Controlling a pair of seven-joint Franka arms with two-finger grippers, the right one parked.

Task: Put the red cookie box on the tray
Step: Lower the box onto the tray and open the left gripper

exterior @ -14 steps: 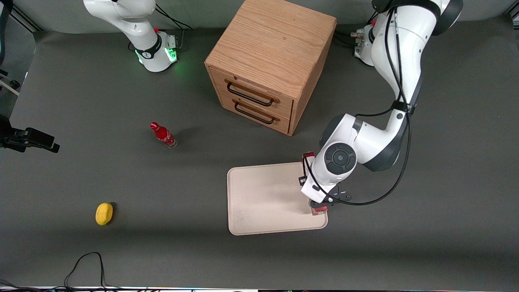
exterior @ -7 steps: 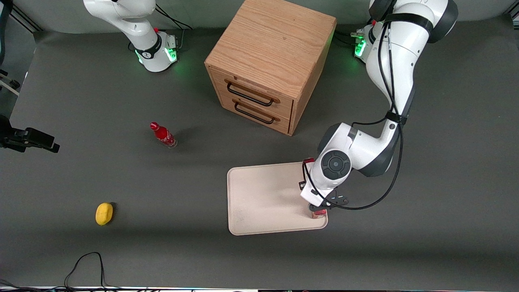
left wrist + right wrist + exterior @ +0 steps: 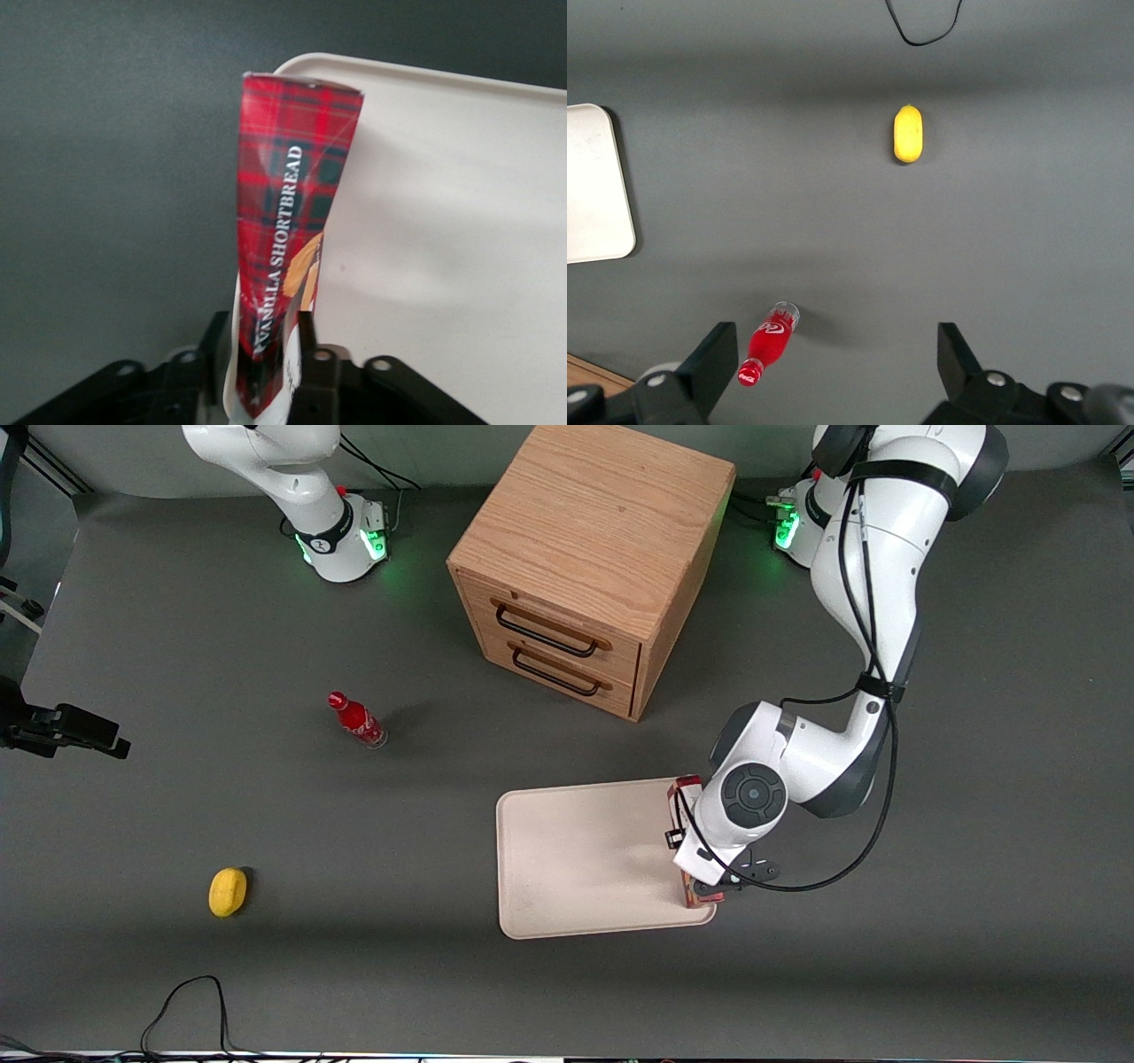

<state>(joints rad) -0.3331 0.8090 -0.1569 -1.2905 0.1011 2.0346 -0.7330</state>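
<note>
the gripper (image 3: pixel 261 372) is clamping the red cookie box (image 3: pixel 288 221) between its fingers (image 3: pixel 306 354), hanging over the tray (image 3: pixel 576 850) edge toward the working arm's end of the table. the box is lying along that rim (image 3: pixel 416 75), tilted on its narrow side. a wooden drawer cabinet (image 3: pixel 589 567) is sitting farther from the front camera than the tray.

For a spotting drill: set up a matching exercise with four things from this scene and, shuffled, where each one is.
Things:
1. red cookie box
2. small red bottle
3. yellow object
4. tray

Places:
A. nearest the parked arm's end of the table
B. under the box, on the table
C. in the pincer, along the tray's edge
D. between the yellow object and the wooden drawer cabinet

Pairs: 1-C, 2-D, 3-A, 4-B
</note>
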